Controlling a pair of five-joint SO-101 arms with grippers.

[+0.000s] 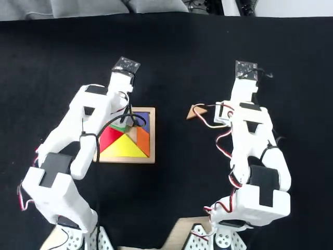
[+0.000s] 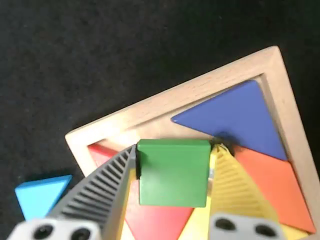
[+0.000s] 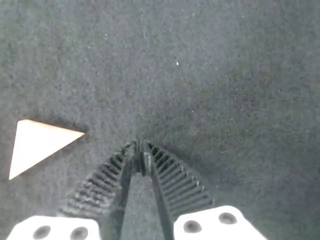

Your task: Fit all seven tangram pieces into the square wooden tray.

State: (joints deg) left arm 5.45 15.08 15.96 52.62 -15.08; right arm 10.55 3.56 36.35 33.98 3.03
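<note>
Judged by how the pieces lie, the task is past its middle. One piece is in the left hand (image 2: 173,150), four sit in the square wooden tray (image 2: 200,82), and two lie out on the black worktop (image 3: 225,75).

The left hand's fingers are closed on opposite edges of the green wooden square (image 2: 172,175), holding it over the bare strip of tray floor. Whether the square touches that floor I cannot tell. Around it in the tray lie the dark blue triangle (image 2: 235,117), the orange piece (image 2: 270,180), the red triangle (image 2: 155,220) and the large yellow triangle (image 1: 127,147). Just outside the tray's corner lies a small light-blue triangle (image 2: 40,195).

The right hand (image 3: 139,150) is pinched fully closed with nothing in it. It is low over the worktop, near the pale unpainted wooden triangle (image 3: 35,142), which lies well apart from the tray.
</note>
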